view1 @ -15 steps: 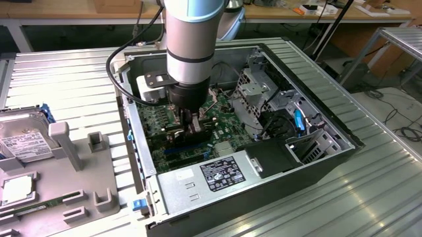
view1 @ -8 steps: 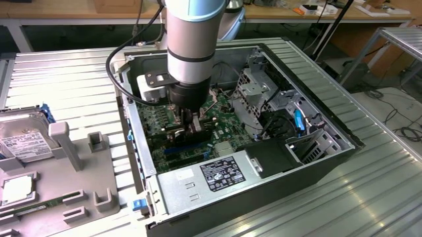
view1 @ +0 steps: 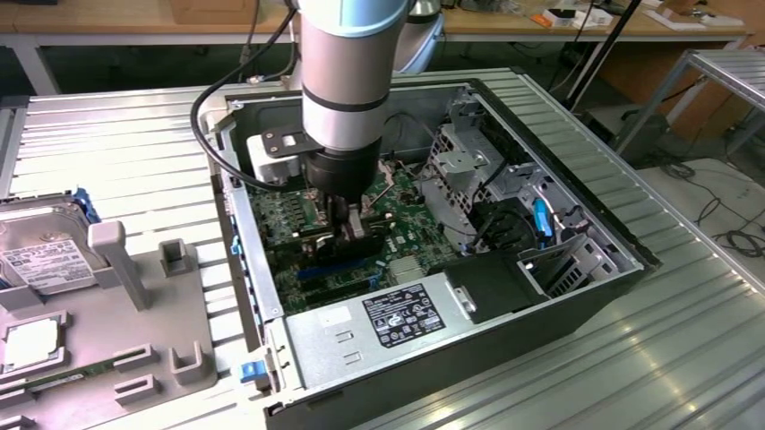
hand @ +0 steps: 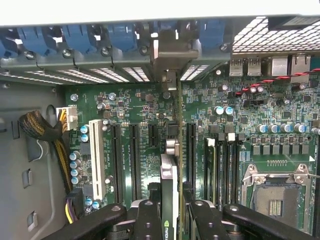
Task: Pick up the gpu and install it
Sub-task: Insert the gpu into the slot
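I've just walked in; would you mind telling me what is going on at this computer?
A robot arm is reaching into an open computer case. Its gripper is closed on the gpu, holding it upright and edge-on over the motherboard. The card runs parallel to the long expansion slots, with its metal bracket toward the case's rear wall. Whether the card is seated in a slot cannot be told.

We see a ribbed metal counter [view1: 669, 358] carrying an open computer case [view1: 538, 340] at the centre of the frame. A power supply with a white sticker [view1: 382, 327] sits at the case's lower end. At the left edge, a hard drive [view1: 42, 260] lies by a grey moulded holder [view1: 132, 305].
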`<state>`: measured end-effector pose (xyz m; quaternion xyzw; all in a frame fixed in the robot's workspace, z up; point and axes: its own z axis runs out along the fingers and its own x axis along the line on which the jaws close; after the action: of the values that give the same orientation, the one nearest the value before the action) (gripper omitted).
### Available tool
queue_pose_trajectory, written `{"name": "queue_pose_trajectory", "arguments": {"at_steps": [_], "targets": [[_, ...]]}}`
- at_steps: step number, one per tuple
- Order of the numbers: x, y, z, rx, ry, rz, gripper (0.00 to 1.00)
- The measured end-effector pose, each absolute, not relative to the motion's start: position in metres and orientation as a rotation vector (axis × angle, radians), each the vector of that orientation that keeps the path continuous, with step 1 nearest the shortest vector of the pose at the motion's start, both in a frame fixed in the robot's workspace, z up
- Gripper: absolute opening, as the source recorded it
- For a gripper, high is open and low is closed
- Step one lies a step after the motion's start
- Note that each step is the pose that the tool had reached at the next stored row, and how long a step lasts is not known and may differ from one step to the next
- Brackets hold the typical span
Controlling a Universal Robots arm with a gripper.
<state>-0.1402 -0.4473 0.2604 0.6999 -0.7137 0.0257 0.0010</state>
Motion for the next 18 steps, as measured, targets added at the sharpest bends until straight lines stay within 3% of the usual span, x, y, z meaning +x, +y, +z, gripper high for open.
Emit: {"name": "queue_pose_trajectory", "arguments": {"at_steps": [18], "targets": [[-0.1407,-0.4462,0.2567,2.197,-2.24,0.082,0.27]]}}
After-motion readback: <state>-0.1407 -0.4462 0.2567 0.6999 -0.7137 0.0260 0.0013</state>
